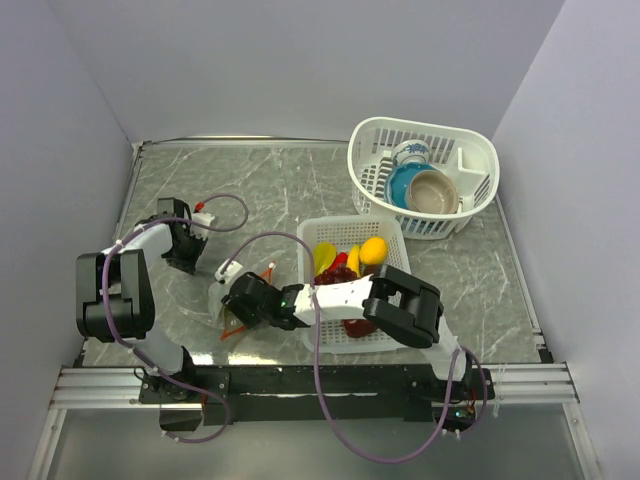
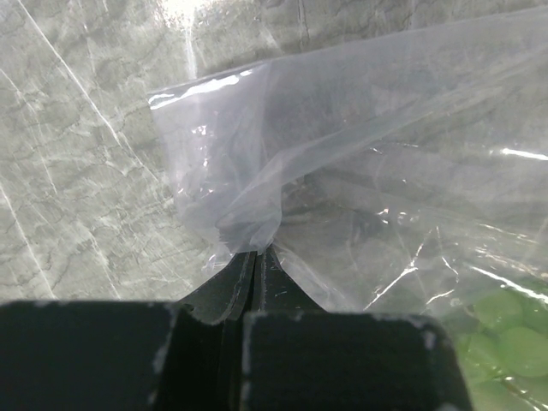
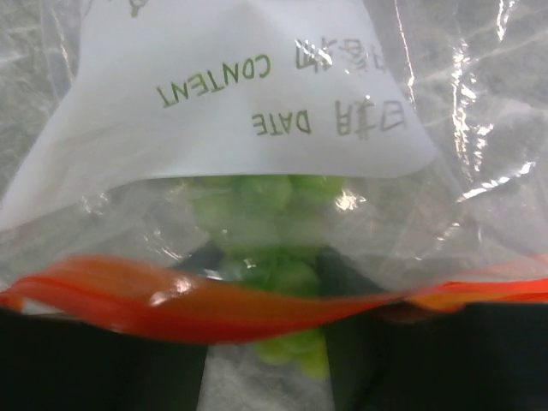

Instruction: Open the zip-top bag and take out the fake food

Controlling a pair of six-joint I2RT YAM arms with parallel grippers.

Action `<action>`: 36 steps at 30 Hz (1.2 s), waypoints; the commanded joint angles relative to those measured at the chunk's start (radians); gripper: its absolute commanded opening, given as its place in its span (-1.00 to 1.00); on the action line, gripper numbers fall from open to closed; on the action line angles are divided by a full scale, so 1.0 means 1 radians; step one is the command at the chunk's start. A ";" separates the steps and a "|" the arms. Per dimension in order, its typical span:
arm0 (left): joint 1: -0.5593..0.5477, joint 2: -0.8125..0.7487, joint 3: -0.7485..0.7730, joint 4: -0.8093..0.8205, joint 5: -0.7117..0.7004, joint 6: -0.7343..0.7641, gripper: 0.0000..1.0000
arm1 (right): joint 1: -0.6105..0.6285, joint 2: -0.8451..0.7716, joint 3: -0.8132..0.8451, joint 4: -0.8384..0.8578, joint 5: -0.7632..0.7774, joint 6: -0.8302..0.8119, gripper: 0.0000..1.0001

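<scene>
Fruit (image 1: 372, 250) is mostly lying in the basket (image 1: 392, 228) beside the zip-top bag (image 2: 360, 154), which I'm pinching in my left gripper (image 2: 255, 257) while the right gripper (image 3: 261, 291) is straddling a green piece (image 3: 257, 205) inside, grip unclear.

Top camera looks down from behind; both wrist cameras closely share the bag (image 2: 342, 154).

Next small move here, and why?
Likely close the right tool firmly on the green piece and pull it out past the orange zipper strip: its fingers flank that piece, the left tool pinches the zip-top bag, other fruit already sits in the basket.
</scene>
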 commanded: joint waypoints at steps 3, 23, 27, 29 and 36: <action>0.010 -0.004 -0.054 -0.072 -0.020 0.031 -0.99 | 0.008 -0.124 -0.013 -0.025 0.061 0.006 -0.18; 0.091 0.034 -0.015 -0.064 0.008 0.017 -0.98 | 0.005 -0.724 -0.259 -0.307 0.409 0.093 -0.25; 0.088 0.020 0.082 -0.182 0.163 -0.040 -0.98 | -0.063 -0.775 -0.292 -0.384 0.523 0.177 -0.23; 0.090 -0.001 0.154 -0.219 0.248 -0.073 -0.98 | -0.080 -0.802 -0.327 -0.369 0.545 0.184 -0.19; 0.084 -0.110 0.361 -0.383 0.414 -0.141 0.99 | -0.129 -0.773 -0.298 -0.442 0.589 0.247 1.00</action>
